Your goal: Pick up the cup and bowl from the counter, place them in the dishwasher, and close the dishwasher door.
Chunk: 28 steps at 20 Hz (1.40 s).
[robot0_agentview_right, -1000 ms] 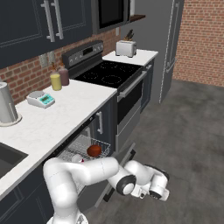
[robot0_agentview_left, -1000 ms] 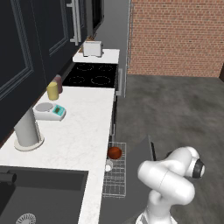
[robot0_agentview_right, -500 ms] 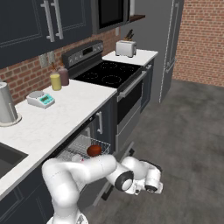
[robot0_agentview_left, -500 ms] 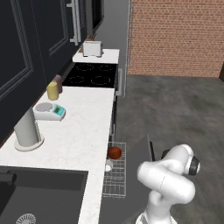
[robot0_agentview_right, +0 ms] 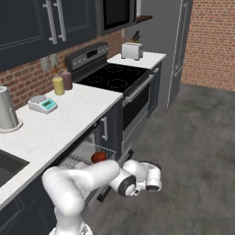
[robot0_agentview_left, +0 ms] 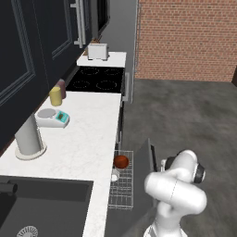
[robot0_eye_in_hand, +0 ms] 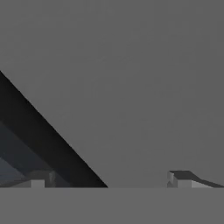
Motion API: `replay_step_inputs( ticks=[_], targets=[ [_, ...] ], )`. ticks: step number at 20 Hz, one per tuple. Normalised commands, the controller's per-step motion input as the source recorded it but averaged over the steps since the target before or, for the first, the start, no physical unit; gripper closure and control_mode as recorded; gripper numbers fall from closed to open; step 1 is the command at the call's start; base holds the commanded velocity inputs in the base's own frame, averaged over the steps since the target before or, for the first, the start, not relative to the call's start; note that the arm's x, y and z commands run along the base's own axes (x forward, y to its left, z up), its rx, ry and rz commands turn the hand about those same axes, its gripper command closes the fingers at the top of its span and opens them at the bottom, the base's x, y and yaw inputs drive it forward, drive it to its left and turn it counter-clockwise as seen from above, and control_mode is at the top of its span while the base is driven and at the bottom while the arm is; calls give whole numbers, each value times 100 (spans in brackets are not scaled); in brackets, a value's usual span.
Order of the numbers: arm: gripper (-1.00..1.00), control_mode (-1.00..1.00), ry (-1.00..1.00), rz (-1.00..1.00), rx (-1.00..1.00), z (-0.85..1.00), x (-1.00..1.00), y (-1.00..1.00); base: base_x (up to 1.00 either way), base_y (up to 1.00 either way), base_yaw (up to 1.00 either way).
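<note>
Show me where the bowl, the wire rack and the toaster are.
bowl (robot0_agentview_left: 121, 161): left base view, its rounded reddish side.
wire rack (robot0_agentview_left: 124, 194): left base view, bare grid near its front.
toaster (robot0_agentview_right: 131, 50): right base view, its pale side.

A home kitchen: black hob (robot0_agentview_left: 96, 78), toaster (robot0_agentview_right: 131, 50), white counter (robot0_agentview_left: 88, 139), dark cabinets (robot0_agentview_right: 41, 27)
</note>
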Motion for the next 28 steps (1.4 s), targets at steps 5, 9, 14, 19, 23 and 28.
replay_step_inputs(
  ticks=[5,9,14,19,23,28],
  targets=[
    [-100,-100,-2,20,10,-60,0,100,0,0,0],
    [-100,-100,-4,17,9,-53,11,100,0,0,0],
    [-100,-100,-3,13,6,-73,24,100,0,0,0],
    [-100,-100,-9,11,10,-76,29,100,0,0,0],
    [-100,-100,-13,12,13,-83,21,100,0,0,0],
    [-100,-100,-15,9,14,-75,26,100,0,0,0]
  ],
)
